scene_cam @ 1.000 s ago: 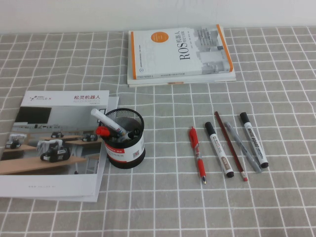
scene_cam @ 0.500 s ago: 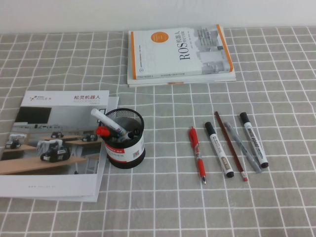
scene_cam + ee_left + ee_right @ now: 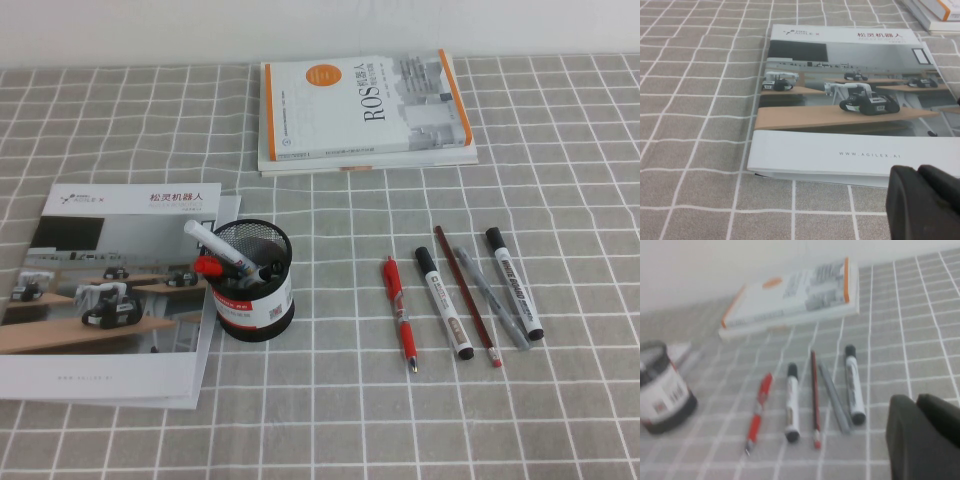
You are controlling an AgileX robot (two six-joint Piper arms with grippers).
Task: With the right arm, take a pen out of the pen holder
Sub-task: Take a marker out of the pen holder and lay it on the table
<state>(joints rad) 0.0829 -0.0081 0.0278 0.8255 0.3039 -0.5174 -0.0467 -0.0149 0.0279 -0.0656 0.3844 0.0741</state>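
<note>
Right wrist view shows the right gripper (image 3: 916, 401) with its fingers pressed together and nothing between them. It sits low over the checked cloth (image 3: 920, 350), well to the right of the pen holder (image 3: 662, 390), with a row of loose pens (image 3: 814, 395) lying between. The left gripper (image 3: 918, 171), fingers likewise together and empty, is parked to the holder's left, at the near edge of the brochure (image 3: 840, 100).

Task item: a white marker (image 3: 215, 247) leans out over the holder's far-left rim. A red-capped pen (image 3: 208, 266) and darker ones sit lower inside.

Hazards, as I judge them:

1. Fingers not spread before descent. They would strike the pen tops and push them deeper.
2. Sideways pull. The mesh holder looks light, so a slanted draw could tip or drag it.
3. Wrong target. The loose pens lie on my approach path, and grabbing one does not satisfy the task.
4. Uneven footing. I cannot tell whether the holder stands beside the brochure or partly on it; if on it, it may rock.
</note>
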